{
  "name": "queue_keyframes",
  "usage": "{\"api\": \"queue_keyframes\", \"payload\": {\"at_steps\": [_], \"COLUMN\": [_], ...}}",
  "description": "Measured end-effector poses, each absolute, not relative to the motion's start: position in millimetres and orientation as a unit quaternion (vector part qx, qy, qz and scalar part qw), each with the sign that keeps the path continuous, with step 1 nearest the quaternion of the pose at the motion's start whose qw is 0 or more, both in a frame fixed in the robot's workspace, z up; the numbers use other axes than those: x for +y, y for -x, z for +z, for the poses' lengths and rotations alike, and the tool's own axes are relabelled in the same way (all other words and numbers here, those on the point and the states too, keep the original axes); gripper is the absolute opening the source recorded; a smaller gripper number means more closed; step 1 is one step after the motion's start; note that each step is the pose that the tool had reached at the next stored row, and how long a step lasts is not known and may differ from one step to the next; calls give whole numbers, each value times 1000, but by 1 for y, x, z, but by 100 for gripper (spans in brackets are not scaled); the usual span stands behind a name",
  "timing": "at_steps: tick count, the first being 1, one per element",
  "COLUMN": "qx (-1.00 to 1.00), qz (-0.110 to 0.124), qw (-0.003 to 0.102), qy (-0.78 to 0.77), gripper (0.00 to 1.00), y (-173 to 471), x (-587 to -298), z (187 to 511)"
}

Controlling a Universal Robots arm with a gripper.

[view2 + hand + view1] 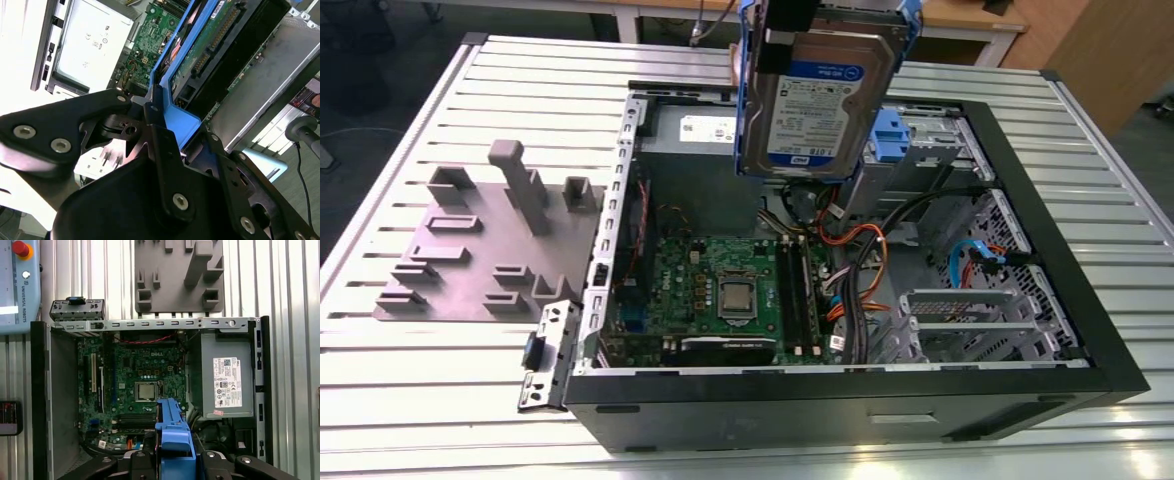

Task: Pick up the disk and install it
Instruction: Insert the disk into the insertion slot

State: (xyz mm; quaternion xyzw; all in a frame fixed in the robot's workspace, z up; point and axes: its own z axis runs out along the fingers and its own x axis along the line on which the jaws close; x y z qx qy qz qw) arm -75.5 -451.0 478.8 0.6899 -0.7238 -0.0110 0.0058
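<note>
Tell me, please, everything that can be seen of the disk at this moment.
The disk is a flat rectangular drive with a silver-grey metal body, a white-and-blue label that faces the exterior view, and blue plastic rails along its sides. In the second wrist view its other face shows a green circuit board and a dark connector. It hangs on edge, nearly upright, above the open computer case, apparently clear of it. The tool is shut on its blue rail end.
</note>
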Motion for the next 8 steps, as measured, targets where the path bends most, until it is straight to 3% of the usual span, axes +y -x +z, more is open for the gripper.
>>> {"api": "queue_keyframes", "payload": {"at_steps": [8], "qx": [-724], "qz": [-11], "qw": [6], "qy": [-690], "gripper": [36], "y": [75], "x": [-453], "z": [479]}}
